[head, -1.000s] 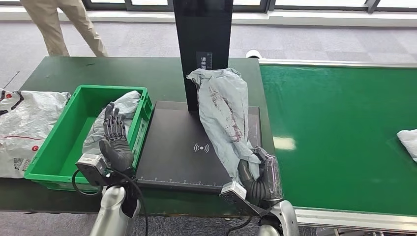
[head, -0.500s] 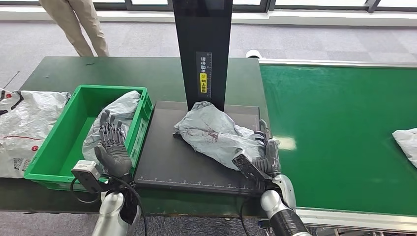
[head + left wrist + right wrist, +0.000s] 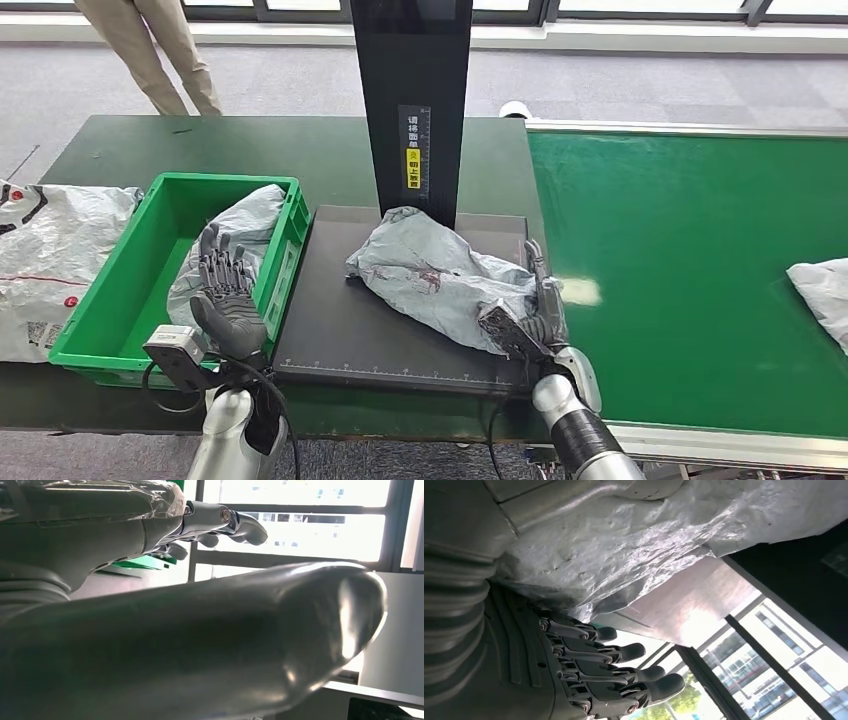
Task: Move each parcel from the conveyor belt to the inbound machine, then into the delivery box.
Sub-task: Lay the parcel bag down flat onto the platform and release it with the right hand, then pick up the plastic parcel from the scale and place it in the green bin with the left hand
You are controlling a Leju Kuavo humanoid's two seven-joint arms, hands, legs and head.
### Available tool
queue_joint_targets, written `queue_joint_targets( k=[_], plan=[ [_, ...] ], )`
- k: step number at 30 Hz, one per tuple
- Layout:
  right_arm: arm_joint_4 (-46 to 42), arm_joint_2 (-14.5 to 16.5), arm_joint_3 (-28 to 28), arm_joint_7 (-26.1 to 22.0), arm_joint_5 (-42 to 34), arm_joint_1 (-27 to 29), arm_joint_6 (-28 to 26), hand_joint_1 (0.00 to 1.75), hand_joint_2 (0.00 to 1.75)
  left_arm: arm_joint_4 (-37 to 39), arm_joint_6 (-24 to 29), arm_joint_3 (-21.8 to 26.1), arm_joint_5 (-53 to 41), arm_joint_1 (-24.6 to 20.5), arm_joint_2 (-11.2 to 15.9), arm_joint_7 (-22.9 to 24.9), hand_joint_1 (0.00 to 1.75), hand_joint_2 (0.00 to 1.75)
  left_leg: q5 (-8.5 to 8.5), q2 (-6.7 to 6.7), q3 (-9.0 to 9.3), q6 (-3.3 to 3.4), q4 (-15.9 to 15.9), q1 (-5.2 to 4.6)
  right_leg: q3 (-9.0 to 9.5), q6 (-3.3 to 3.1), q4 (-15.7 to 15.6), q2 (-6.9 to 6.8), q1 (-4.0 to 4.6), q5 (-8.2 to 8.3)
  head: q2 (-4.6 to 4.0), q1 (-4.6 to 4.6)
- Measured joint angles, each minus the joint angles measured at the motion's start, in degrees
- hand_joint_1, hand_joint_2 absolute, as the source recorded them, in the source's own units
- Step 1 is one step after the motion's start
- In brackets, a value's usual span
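Note:
A crumpled grey parcel (image 3: pixel 430 278) lies flat on the black platform of the inbound machine (image 3: pixel 340 325), in front of its dark upright column (image 3: pixel 412 100). My right hand (image 3: pixel 535 315) is at the parcel's near right end with its fingers straight; the bag (image 3: pixel 649 545) rests against the palm side, and the fingers (image 3: pixel 624 652) are not curled around it. My left hand (image 3: pixel 225 290) is raised, open and empty, fingers (image 3: pixel 235 522) spread, over the near side of the green delivery box (image 3: pixel 110 290). Another grey parcel (image 3: pixel 250 220) lies in that box.
The green conveyor belt (image 3: pixel 680 250) runs to the right, with a pale parcel (image 3: pixel 820 290) at its right edge. White bags (image 3: pixel 50 250) lie on the table left of the box. A person's legs (image 3: pixel 150 50) are behind the table at the far left.
My right hand has laid the parcel down from upright to flat on the platform and straightened its fingers. The belt parcel has drifted left. My left hand dropped slightly.

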Motion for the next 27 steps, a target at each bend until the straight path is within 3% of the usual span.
queue_joint_targets(
  k=[5, 10, 18, 22, 27],
  plan=[
    [-1.7, 0.9, -0.3, -2.3, -3.9, 0.7, 3.3, 0.0, 1.75, -0.2, 3.7, 0.0, -2.1, -0.1, -0.3, 0.0, 0.0, 0.0, 0.0, -0.02, 0.0, 0.0, 0.0, 0.0, -0.02, 0.0, 0.0, -0.02, 0.01, 0.0, 0.0, -0.01],
    [-14.4, 1.0, 3.7, -2.7, -13.0, 5.8, 7.8, 0.0, 1.75, 0.2, 9.1, -2.0, -7.3, -1.4, -0.4, 0.0, 0.0, 0.0, -0.01, -0.05, -0.03, 0.0, 0.0, 0.0, -0.06, 0.0, 0.0, -0.02, 0.0, -0.01, 0.0, 0.0],
    [-39.4, 0.9, 8.5, -1.8, -11.6, 19.2, 14.9, 0.0, 1.75, 2.4, 3.1, -5.5, -10.8, -3.4, -0.3, 0.4, 0.0, 0.0, -0.07, -0.05, -0.06, 0.0, 0.0, 0.0, -0.07, 0.0, 0.0, -0.03, 0.0, -0.06, 0.0, 0.01],
    [-46.5, 0.9, 9.2, -1.2, -10.3, 23.1, 15.7, 0.0, 1.75, 3.0, 2.3, -6.2, -12.3, -3.9, -0.4, 1.0, 0.0, 1.75, -0.08, 0.01, -0.04, 0.0, 0.0, 0.0, -0.08, 0.0, 0.0, 0.01, -0.01, -0.07, 0.0, 0.01],
    [-53.9, 1.0, 9.4, 2.1, -7.2, 27.4, 16.1, 0.0, 1.75, 3.5, 1.1, -8.2, -20.1, -4.9, -0.3, 4.4, 0.0, 1.75, -0.07, -0.02, -0.04, 0.01, 0.0, 0.0, -0.05, 0.0, 0.0, -0.03, -0.01, -0.07, 0.0, 0.0]
  ],
)
